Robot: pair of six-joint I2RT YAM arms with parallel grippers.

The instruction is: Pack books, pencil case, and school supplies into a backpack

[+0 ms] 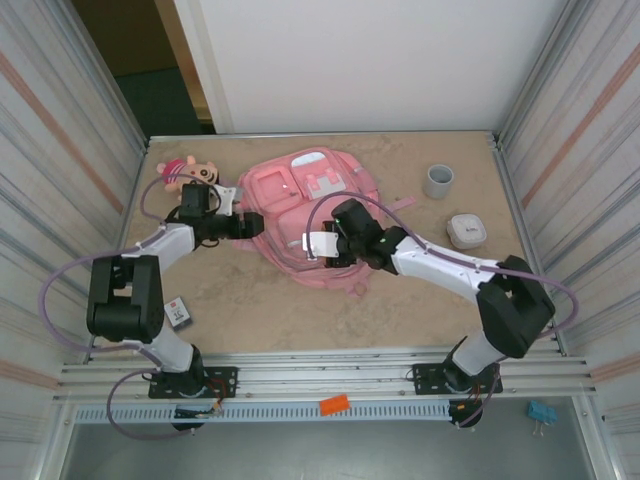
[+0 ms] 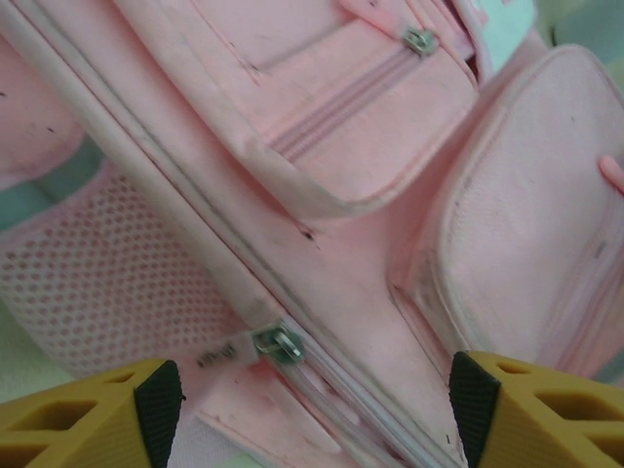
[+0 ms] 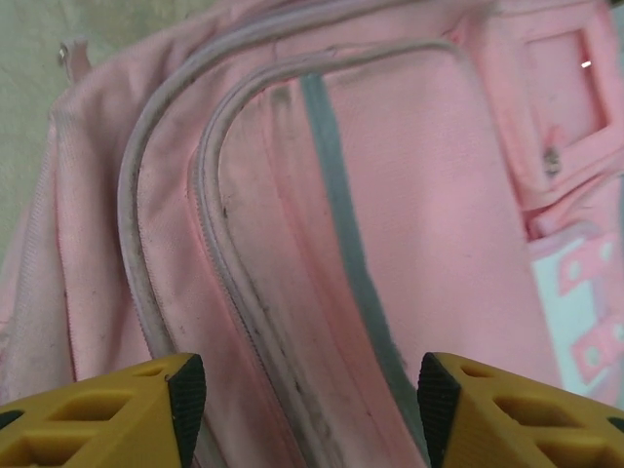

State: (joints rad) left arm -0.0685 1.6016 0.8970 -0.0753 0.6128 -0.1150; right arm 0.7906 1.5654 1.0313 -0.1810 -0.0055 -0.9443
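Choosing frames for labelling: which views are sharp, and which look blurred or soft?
Top external: sharp and evenly lit, the backpack crisp. Left wrist: close, slightly soft, though the zip pull reads clearly. Right wrist: softest, fabric seams smeared, fingertips fuzzy.

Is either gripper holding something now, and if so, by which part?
Nothing is held. The left gripper stands open over the backpack, a zip pull between its jaws but not pinched; the right gripper stands open over it too.

Sandy worktop (image 1: 400, 300): pink backpack (image 1: 300, 200) centre; plush doll (image 1: 185, 172) far left; grey cup (image 1: 438, 181), white box (image 1: 466, 231) right; small card (image 1: 179, 314) near left.
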